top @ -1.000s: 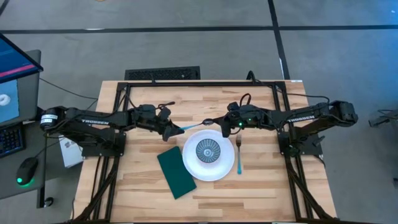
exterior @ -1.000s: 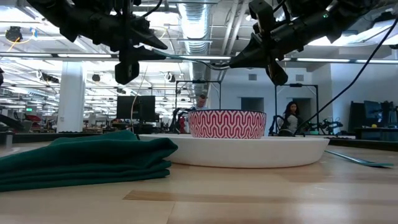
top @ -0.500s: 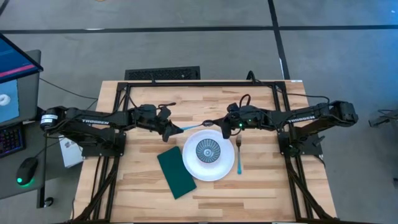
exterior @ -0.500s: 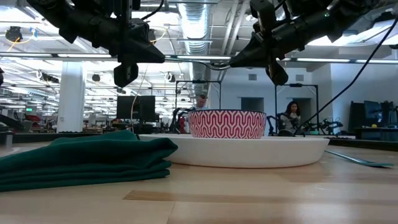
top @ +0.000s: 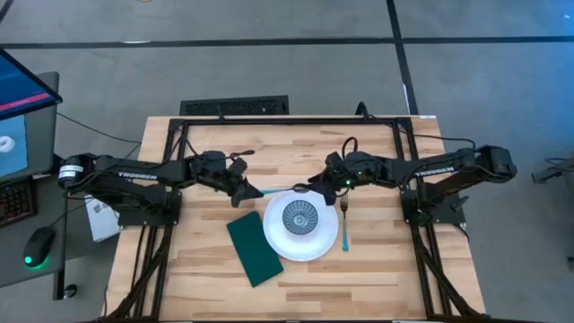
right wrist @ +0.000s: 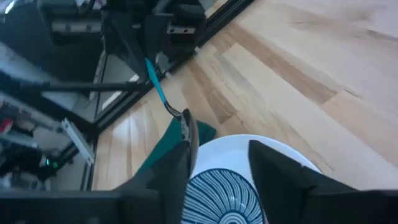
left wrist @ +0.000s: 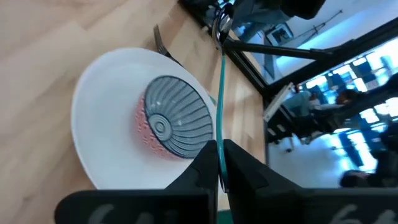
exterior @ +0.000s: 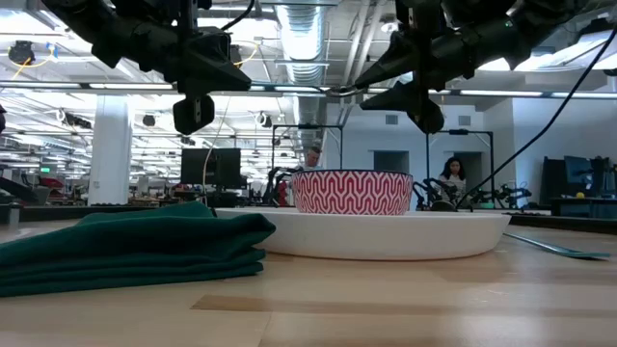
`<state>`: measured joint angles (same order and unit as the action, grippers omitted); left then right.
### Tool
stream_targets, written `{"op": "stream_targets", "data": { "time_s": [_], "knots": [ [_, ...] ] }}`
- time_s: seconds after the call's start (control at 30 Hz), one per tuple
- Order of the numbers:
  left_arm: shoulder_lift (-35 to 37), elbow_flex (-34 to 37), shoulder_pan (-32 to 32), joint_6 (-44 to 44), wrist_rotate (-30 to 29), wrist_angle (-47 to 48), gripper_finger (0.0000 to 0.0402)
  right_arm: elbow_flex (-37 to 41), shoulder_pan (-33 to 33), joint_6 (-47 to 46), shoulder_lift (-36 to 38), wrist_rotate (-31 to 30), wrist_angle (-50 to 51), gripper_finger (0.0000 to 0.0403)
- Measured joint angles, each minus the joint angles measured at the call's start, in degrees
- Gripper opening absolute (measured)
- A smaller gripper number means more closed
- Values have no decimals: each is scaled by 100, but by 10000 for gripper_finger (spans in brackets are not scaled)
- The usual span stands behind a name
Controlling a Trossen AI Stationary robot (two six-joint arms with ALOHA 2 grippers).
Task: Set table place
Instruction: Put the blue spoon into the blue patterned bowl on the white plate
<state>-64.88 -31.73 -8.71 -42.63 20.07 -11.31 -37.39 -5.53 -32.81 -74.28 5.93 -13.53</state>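
A spoon (top: 278,187) with a blue handle hangs level above the far rim of the white plate (top: 316,248). My left gripper (top: 247,189) is shut on its handle end. My right gripper (top: 314,187) stands open around the spoon's metal bowl end (right wrist: 186,118). A small bowl (top: 299,217), blue-lined inside and red-patterned outside, sits in the plate's middle. A blue-handled fork (top: 344,224) lies on the table right of the plate. A folded dark green napkin (top: 254,247) lies to the plate's left. My left gripper pinches the spoon's blue handle (left wrist: 220,134) between its two fingers, close to the handle's free end. The fingers come level from the table's left and lie along the spoon. The spoon is lifted clear and stretches toward my right gripper. My right gripper has the spoon's metal end close beside one finger (right wrist: 180,163); whether they touch I cannot tell.
The black metal frame (top: 287,121) runs along the table's far edge and down both sides. Bare wood lies beyond the plate's far side and along the near edge. A person (exterior: 451,183) shows in the room behind.
My right gripper has opened and let go of the spoon's metal end. My left gripper has shut on the blue handle. The spoon stays level, above the plate's far rim.
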Motion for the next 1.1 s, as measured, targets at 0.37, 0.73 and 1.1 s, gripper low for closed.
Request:
{"op": "stream_targets", "data": {
  "time_s": [0.37, 0.73, 1.1],
  "knots": [
    [9, -41, 8, -770, 447, 224, 0, 0, -508, 554, 398, 266, 189, 244],
    [-604, -1459, -359, -742, 655, 2240, 0, 0, -835, 738, 562, 285, 905, 244],
    [-2235, -2316, -283, -524, 1706, 3139, 0, 0, -601, 950, 559, 287, 1385, 244]
  ]
}}
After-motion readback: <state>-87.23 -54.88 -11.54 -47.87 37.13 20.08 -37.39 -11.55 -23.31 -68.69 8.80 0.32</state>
